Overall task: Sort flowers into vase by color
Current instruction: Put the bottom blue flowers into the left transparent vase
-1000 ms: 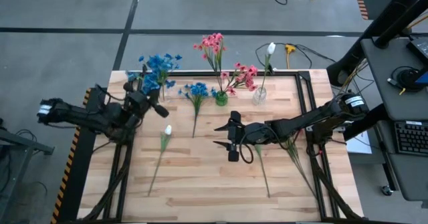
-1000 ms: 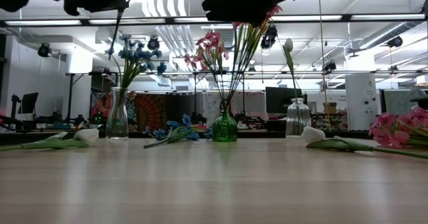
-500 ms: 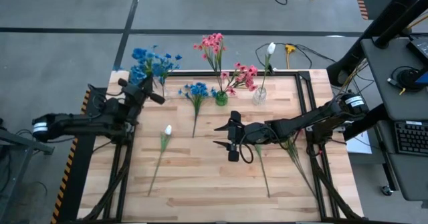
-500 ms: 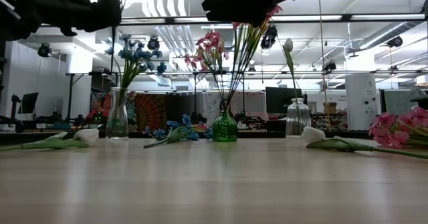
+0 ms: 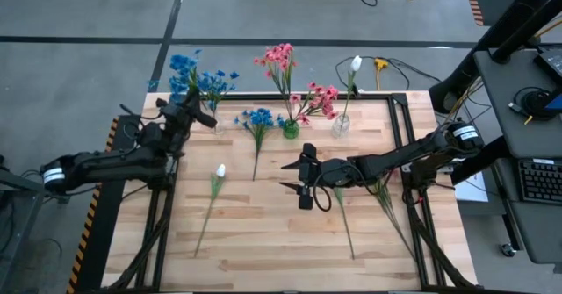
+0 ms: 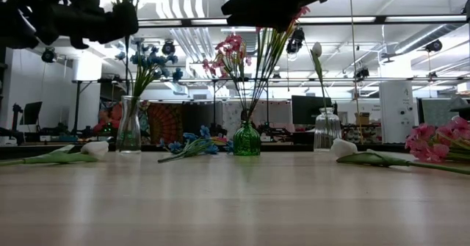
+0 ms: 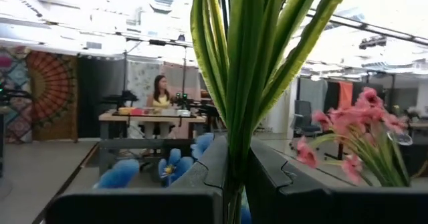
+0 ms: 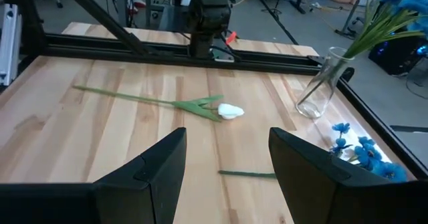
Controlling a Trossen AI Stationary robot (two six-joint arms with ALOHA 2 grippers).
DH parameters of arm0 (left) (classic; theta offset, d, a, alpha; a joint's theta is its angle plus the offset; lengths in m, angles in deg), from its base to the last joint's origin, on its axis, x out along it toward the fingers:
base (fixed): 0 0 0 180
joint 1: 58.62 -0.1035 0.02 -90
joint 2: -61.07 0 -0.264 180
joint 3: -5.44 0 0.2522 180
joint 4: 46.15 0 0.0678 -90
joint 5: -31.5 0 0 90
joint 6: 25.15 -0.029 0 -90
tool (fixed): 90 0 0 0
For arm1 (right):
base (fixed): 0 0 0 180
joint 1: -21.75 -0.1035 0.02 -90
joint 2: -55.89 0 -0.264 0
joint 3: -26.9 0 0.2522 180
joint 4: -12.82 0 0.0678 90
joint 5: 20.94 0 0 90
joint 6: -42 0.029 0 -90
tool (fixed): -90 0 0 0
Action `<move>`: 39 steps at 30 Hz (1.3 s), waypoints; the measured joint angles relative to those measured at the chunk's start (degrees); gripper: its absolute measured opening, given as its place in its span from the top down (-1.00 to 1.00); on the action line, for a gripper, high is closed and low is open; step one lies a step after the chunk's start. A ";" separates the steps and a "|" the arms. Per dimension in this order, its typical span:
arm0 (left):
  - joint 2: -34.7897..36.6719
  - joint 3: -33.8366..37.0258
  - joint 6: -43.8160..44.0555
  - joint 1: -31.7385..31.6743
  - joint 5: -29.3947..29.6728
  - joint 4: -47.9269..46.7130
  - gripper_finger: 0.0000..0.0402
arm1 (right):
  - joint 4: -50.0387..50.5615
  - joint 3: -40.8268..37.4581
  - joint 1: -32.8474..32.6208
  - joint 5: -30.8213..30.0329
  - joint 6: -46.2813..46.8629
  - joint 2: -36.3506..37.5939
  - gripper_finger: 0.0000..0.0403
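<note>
Table (image 5: 263,233), far edge: three vases in a row, left vase (image 5: 213,121), middle vase (image 5: 291,129), right vase (image 5: 340,125), each holding flowers. One stem (image 5: 257,127) lies between left and middle vases; a bud stem (image 5: 212,197) lies nearer, left; more stems (image 5: 386,202) lie at right.

Overhead, table-level and 2 wrist cameras, all sharing the table (image 5: 263,224).

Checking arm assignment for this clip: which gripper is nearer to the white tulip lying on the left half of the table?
Left. The left gripper, shut on a blue flower stem, hangs just behind the white tulip. The right gripper, open, hovers mid-table, farther off to its side.
</note>
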State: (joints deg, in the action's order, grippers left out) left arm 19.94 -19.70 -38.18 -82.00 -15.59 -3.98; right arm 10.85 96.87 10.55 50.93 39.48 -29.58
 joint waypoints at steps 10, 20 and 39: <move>-3.62 0.00 4.84 -4.24 -1.65 1.51 0.95 | -0.02 -0.07 0.00 0.02 0.14 0.00 -0.02; -8.16 0.09 7.77 -5.90 -1.44 1.50 0.88 | -0.02 -0.07 0.26 0.00 0.36 0.00 -0.02; -8.65 0.16 9.31 -5.84 -1.36 -2.01 0.75 | 0.02 -0.07 0.26 0.02 -0.01 0.00 -0.02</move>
State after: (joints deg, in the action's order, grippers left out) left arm 11.29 -19.54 -28.86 -87.83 -16.95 -6.00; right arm 10.88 96.80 10.81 50.95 39.47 -29.58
